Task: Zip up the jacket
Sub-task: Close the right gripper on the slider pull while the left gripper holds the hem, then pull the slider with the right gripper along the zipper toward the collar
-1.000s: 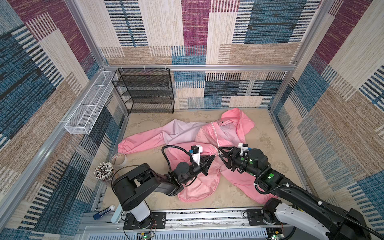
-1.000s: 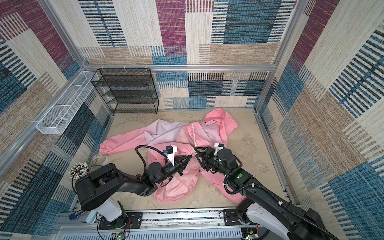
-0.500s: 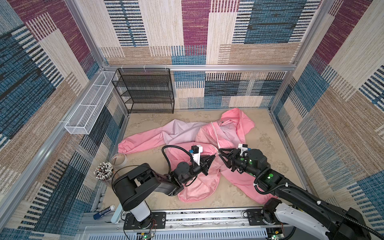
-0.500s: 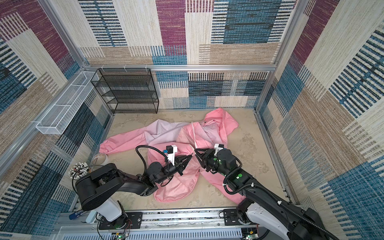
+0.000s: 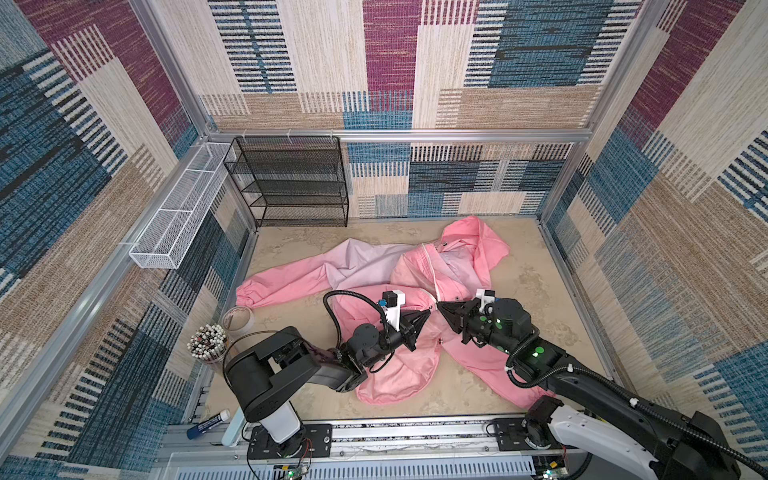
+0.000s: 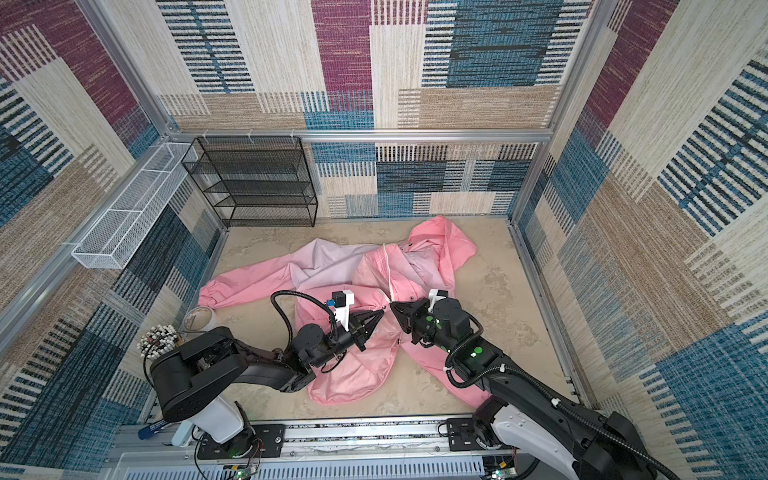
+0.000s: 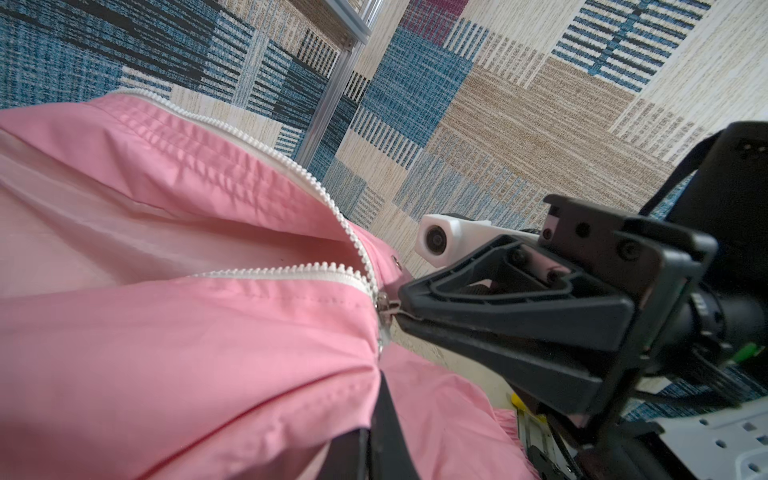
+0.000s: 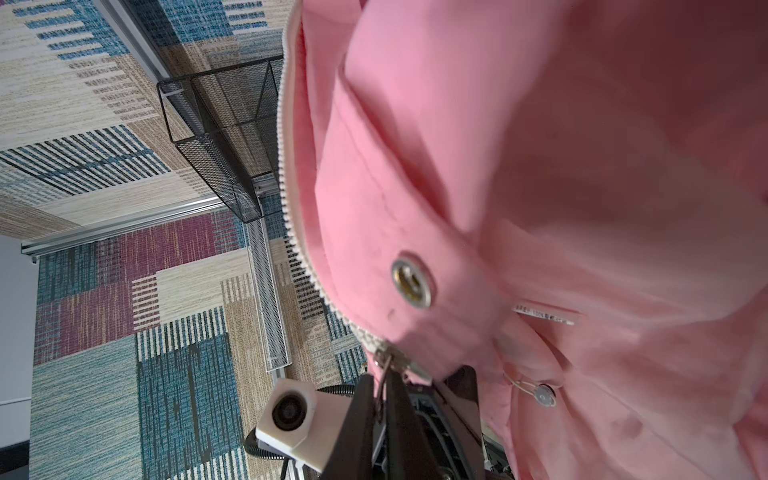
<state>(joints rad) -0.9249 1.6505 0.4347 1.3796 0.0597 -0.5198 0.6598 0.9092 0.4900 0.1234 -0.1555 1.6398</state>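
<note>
Jacket: pink jacket lies rumpled mid-surface in both top views, hood toward the back wall, paler lilac chest panel facing up.
Sleeves: one stretched out to the left with its elastic cuff near the tape roll; the other runs toward the front right, under the right arm.
Surface: beige and mottled, jacket flat on it except where the hands lift it.
Zipper: white zipper runs from the collar down to the hands; the two tooth rows are spread apart and meet only at the slider.
Zipper pull: metal zipper pull sits at the low end of the open teeth, right at the tip of the right hand.
Left hand: left hand clamped tight on jacket fabric just below the slider; cloth bunches at its fingers.
Right hand: right hand faces the left hand tip to tip, nearly touching; fingers pinched onto the zipper pull, which pokes between them.
Snap: metal snap on the placket just beside the slider.
Shelf: black mesh shelf against the back wall, well apart from the jacket.
Basket: white wire basket hung on the left wall.
Pens: cup of pens at the front left, beside the tape roll.
</note>
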